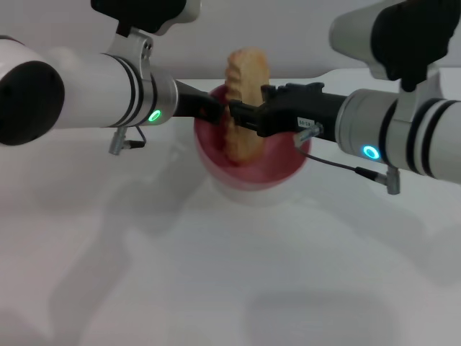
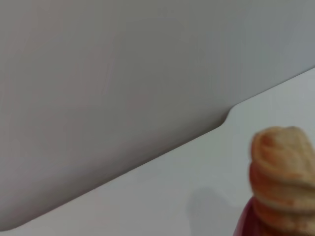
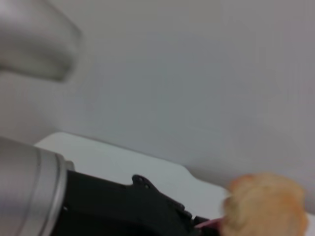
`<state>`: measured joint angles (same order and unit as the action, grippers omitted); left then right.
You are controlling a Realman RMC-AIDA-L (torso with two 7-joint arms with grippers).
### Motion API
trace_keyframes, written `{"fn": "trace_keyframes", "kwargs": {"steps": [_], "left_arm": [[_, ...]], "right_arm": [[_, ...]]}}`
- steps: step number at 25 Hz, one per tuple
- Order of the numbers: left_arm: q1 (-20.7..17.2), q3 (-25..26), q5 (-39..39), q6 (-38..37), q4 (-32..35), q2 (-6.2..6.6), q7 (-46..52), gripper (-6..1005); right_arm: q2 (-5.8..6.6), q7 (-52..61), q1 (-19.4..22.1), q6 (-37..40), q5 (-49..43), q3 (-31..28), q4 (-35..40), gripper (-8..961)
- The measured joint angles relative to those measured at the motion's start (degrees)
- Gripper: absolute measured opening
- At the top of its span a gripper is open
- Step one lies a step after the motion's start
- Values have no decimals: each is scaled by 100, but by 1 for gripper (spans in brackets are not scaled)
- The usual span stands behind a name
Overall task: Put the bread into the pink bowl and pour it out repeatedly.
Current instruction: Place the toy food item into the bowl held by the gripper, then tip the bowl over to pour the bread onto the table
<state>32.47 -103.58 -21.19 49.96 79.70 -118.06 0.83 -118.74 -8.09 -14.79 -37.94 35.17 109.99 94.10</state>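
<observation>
Both arms are showing white cylindrical housings with black bands, black grippers, thin grey cables; left ring glowing green, right blue.

white table (image 1: pixel 216 288) with a notched far edge against a plain grey wall (image 2: pixel 123 59).

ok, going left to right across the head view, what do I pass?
left gripper → bread, standing on end in the pink bowl → right gripper, reaching in from the right
</observation>
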Motion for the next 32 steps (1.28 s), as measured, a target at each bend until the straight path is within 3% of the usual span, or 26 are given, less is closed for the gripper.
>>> {"fn": "trace_keyframes", "kwargs": {"steps": [8, 14, 19, 32], "left_arm": [[-4, 114, 310, -18, -111, 3, -221, 52], [13, -151, 879, 82, -99, -2, -519, 52], [-9, -465, 1489, 204, 109, -19, -646, 51], [50, -1536, 2554, 188, 271, -59, -551, 51]], "right_arm": [[-38, -215, 661, -225, -82, -660, 859, 715], [-54, -227, 1032, -44, -1046, -1496, 837, 786], [-54, -215, 1302, 225, -1322, -2035, 591, 785], [-38, -184, 1364, 284, -1227, -2048, 4, 782]]}}
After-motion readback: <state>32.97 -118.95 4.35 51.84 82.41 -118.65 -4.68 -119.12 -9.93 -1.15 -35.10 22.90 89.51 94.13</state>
